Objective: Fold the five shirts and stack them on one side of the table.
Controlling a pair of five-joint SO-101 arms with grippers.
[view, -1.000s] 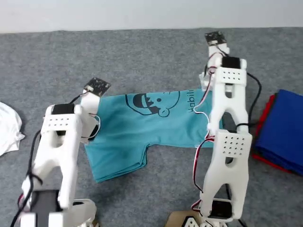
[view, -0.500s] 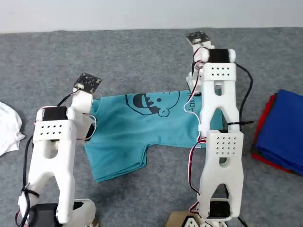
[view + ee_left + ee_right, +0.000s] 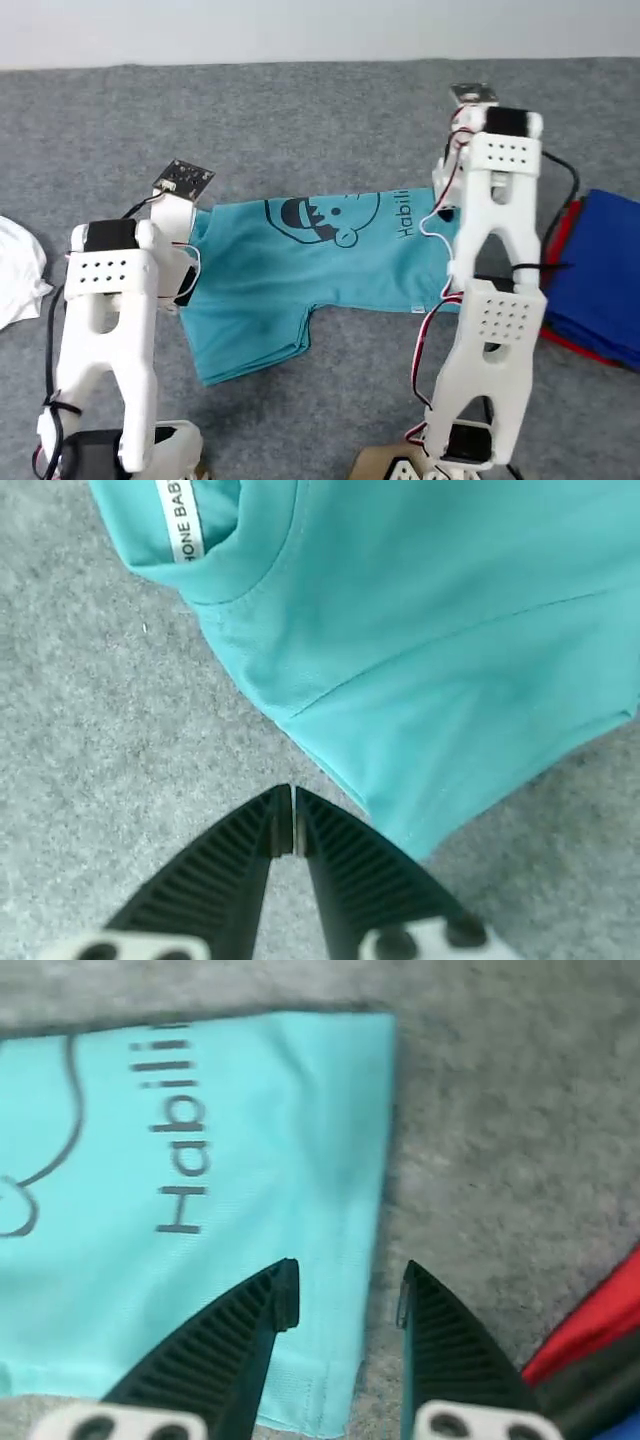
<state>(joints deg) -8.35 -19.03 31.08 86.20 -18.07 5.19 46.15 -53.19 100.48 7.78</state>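
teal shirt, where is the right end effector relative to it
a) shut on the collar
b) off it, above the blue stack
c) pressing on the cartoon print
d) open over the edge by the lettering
d, in the right wrist view the right end effector is open, with the teal shirt edge beside the lettering lying between its jaws and grey table past it.

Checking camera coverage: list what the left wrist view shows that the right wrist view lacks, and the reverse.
Left wrist view: the teal shirt's collar and neck label, with the left jaws shut over grey table beside the shirt's edge. Right wrist view: printed lettering, a hem corner, red fabric of the side stack, and the right jaws open astride the shirt's edge. Both: the teal shirt on the grey table.
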